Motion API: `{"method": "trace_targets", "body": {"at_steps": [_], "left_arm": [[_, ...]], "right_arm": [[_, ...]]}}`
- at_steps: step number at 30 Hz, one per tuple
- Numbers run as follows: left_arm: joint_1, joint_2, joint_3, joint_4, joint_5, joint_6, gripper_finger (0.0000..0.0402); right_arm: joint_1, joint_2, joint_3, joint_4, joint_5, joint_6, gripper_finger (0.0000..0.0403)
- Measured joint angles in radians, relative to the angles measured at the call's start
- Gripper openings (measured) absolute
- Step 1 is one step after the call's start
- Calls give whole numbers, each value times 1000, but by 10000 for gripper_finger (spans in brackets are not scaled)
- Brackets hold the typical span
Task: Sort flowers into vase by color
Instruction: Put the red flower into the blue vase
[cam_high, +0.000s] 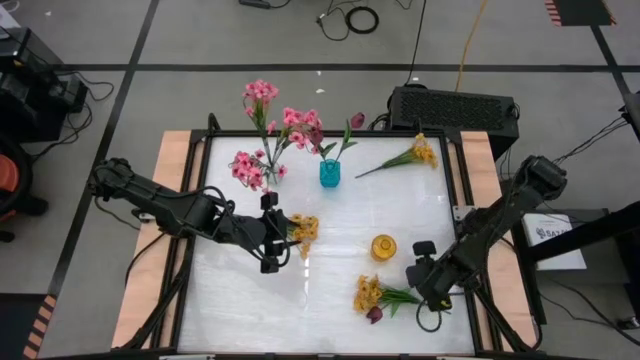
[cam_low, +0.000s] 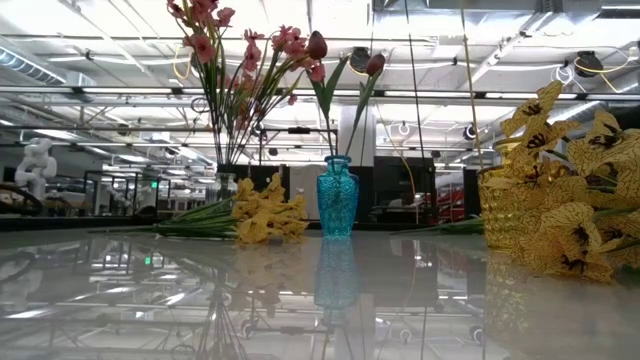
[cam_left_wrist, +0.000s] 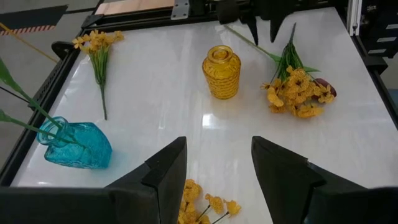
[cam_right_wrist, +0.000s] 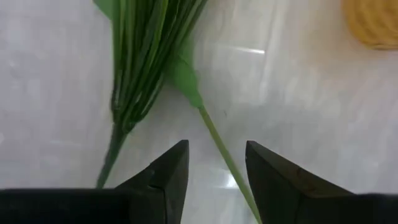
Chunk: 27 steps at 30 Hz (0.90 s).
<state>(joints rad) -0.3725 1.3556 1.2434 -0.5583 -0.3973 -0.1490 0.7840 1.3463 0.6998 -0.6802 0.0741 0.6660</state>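
the left pincer (cam_high: 271, 232) is open over the middle left of the white counter (cam_high: 330, 300). its two dark fingers (cam_left_wrist: 166, 171) stand apart with nothing between them. a small bunch of yellow flowers (cam_high: 302, 230) lies just under and beside it on the counter.

the right pincer (cam_high: 418, 272) is low at the near right side of the counter. it is open too, and its fingers (cam_right_wrist: 171, 168) hang just over green stems (cam_right_wrist: 146, 56) without holding them. these stems go to a second yellow bunch (cam_high: 372, 295) with one dark bloom (cam_high: 374, 315) lying at its near edge.

the yellow vase (cam_high: 383, 247) stands between the two pincers, a bit nearer the right one. it has no flowers in it.

the blue vase (cam_high: 330, 173) stands at the far middle of the counter. it holds two dark buds (cam_low: 318, 45) on green stems.

left of the blue vase, a clear vase (cam_high: 270, 160) holds tall pink flowers (cam_high: 262, 92). more pink flowers (cam_high: 246, 168) are low beside it, and i cannot tell if they are in the vase.

a third yellow spray (cam_high: 415, 153) lies flat at the far right of the counter, well apart from both pincers.
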Motion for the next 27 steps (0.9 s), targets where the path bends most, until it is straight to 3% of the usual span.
{"method": "trace_targets", "body": {"at_steps": [10, 13, 18, 20, 27], "left_arm": [[0, 0, 0, 0, 0, 6, 187], [0, 0, 0, 0, 0, 6, 187], [0, 0, 0, 0, -1, 6, 187], [0, 0, 0, 0, -3, 5, 187], [0, 0, 0, 19, -7, 6, 187]], "right_arm": [[5, 164, 5, 68, 6, -68, 135], [4, 176, 6, 73, -1, -72, 103], [5, 151, 4, 82, -10, -73, 17], [5, 138, 6, 74, -3, -72, 9], [1, 105, 60, -25, 166, -54, 3]]}}
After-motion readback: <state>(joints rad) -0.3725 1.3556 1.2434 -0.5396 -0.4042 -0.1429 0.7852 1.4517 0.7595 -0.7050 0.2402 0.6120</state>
